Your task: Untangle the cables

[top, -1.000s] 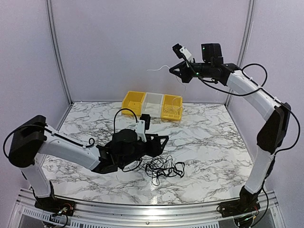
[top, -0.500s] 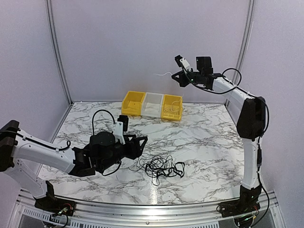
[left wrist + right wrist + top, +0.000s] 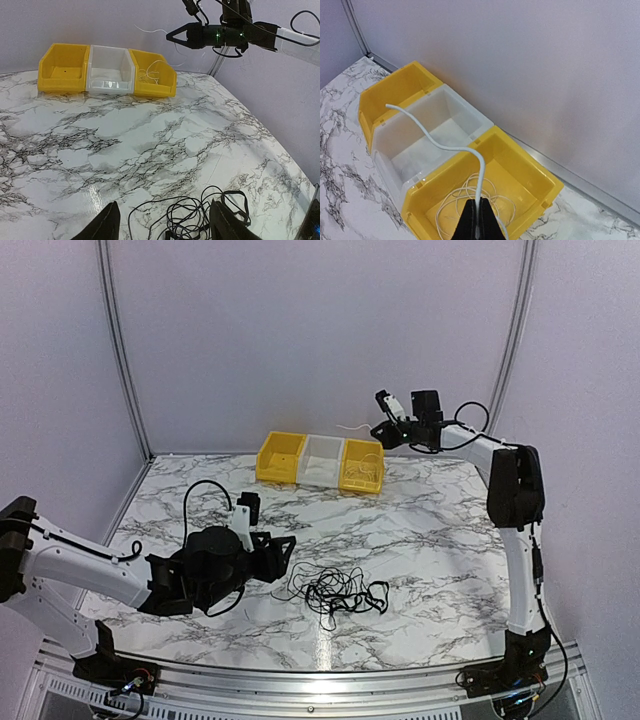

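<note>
- The worktop carries it all: bins at the far edge, the loose work near the front edge.
- Three bins sit touching in a row at the far edge, middle. There's a yellow bin, then a clear bin, then the right yellow bin, which looks like the drop spot for freed cords.
- The left gripper hangs low by the front edge, just left of the tangle. Its jaws are apart and grip nothing, and they point at the pile, so I'd judge it ready for the next pick.
- The right gripper is high over the bin row with its jaws clamped on a white cord.
- The tangle is black loops lying on the worktop near the front edge, about the middle. Nothing touches it, and it isn't sorted yet.
- The white cord has its coil down in the right yellow bin. One loose end arcs up over the clear bin, and it's probably held high so the rest can feed down.
</note>
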Tool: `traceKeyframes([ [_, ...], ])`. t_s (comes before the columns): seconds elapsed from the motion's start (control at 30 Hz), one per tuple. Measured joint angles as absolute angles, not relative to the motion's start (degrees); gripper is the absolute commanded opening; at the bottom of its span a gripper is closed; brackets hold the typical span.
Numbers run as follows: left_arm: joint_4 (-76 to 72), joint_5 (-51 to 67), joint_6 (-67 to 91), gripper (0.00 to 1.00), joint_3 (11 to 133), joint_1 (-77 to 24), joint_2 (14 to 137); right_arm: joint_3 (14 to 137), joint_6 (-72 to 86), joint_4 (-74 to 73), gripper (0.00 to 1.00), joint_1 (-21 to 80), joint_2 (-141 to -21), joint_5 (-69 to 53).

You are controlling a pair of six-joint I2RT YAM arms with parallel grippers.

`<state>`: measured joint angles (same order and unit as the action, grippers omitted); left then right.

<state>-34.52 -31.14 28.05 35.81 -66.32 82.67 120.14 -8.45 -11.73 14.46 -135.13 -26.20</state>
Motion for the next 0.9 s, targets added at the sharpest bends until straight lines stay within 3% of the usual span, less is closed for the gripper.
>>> traceKeyframes([
  [0.37, -34.2, -31.1, 28.1, 0.64, 35.8, -66.3, 83.7, 112.0, -5.5, -12.5, 0.0, 14.5, -133.4, -18.5],
  [0.6, -34.0, -30.9, 29.1, 0.64, 35.8, -66.3, 84.2, 118.2, -11.2, -20.3, 0.0, 15.8, -133.7, -12.4],
  [0.9, -33.9, -30.9, 29.5, 0.64, 35.7, -66.3, 84.2, 122.0, -23.2, -24.3, 0.0, 22.1, -135.3, 4.8],
])
